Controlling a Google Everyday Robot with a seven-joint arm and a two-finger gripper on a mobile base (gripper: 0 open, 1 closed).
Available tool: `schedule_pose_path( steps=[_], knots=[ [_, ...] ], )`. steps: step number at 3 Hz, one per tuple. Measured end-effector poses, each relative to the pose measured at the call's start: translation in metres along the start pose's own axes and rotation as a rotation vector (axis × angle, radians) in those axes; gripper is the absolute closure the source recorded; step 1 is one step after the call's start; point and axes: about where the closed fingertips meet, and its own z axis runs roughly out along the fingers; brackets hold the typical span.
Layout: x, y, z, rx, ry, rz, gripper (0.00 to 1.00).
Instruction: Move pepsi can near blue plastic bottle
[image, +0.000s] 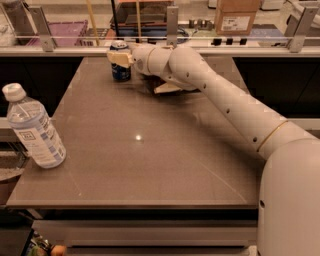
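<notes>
The pepsi can (120, 70) stands upright at the far left of the table, dark blue with a silver top. My gripper (120, 57) is at the can, reaching in from the right, with its tan tip lying across the can's upper front. The blue plastic bottle (33, 127) stands upright at the table's near left edge, clear with a white cap and a white-and-blue label, far from the can.
A brown snack bag (167, 87) lies just right of the can, partly under my arm (225, 105). The grey table (150, 160) stretches between can and bottle. A glass rail with metal posts (172, 20) runs along the far edge, with boxes behind it.
</notes>
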Motion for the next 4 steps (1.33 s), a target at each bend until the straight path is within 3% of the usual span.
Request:
schedule_pose_path(
  steps=[1,3,4],
  knots=[
    [-0.002,0.000,0.000,0.000,0.000,0.000,1.00],
    [-0.003,0.000,0.000,0.000,0.000,0.000,1.00],
    [-0.021,0.000,-0.020,0.018,0.032,-0.051,1.00]
  ],
)
